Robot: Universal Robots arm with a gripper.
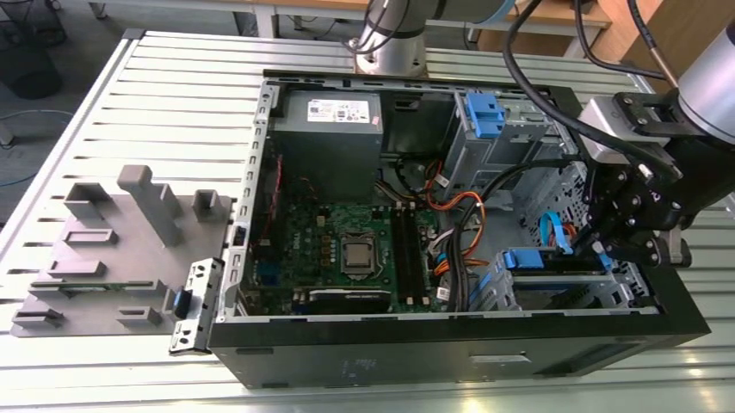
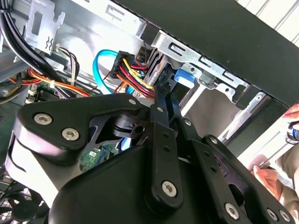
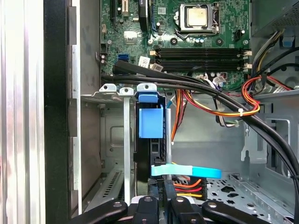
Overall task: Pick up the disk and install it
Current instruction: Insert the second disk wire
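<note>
Disk, flat drive in blue plastic carrier [image 1: 538,260], exterior view: on edge in grey metal drive cage [image 1: 569,297] of open black computer case [image 1: 460,353]; black claw [image 1: 600,248] just beside its end, on exterior view's right.
First wrist view: disk long axis straight ahead of claw.
Second wrist view: claw grip, cannot tell.

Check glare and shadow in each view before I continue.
Exterior view: even light, mild sheen on the table slats. First wrist view: table strip washed out white, disk partly shadowed. Second wrist view: gripper dark, table corner behind it blown out.
</note>
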